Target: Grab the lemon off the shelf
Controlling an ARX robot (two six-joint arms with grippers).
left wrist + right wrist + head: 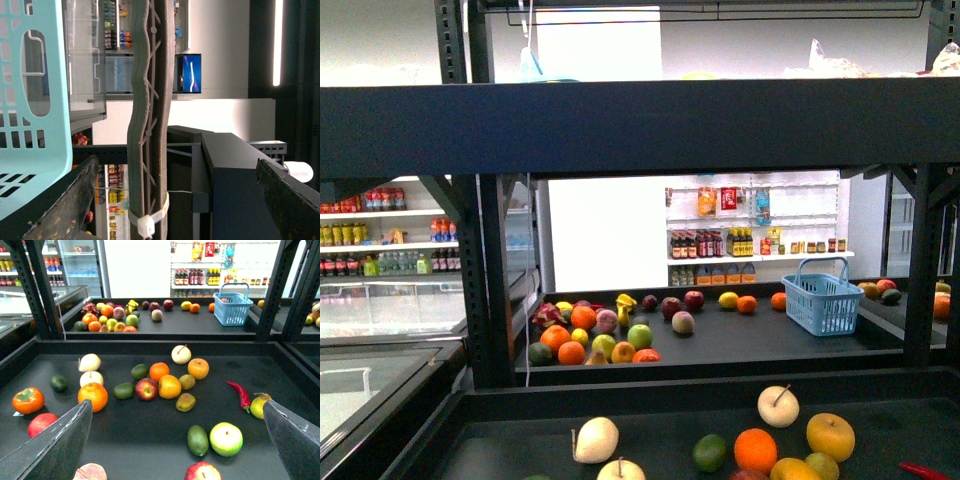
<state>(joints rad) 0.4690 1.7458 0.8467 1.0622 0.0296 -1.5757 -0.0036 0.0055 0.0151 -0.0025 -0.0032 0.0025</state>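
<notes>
Lemon comes first: the bright yellow, glossy oval lemon [170, 386] lies on the thick dark board of the black metal shelf [150, 440], ahead of my right claw [177, 405] and roughly centred between its spread fingers [55, 445]. A round orange [159, 371] touches its far side, a red apple [146, 388] sits just beside it, and a small dull-yellow lumpy fruit [185, 402] lies nearer me. I judge this the approach step, with nothing gripped. Next I need to reach forward and down past the lumpy fruit, then close on the lemon alone. My left claw [177, 160] hangs released beside a pale blue plastic basket [30, 100].
</notes>
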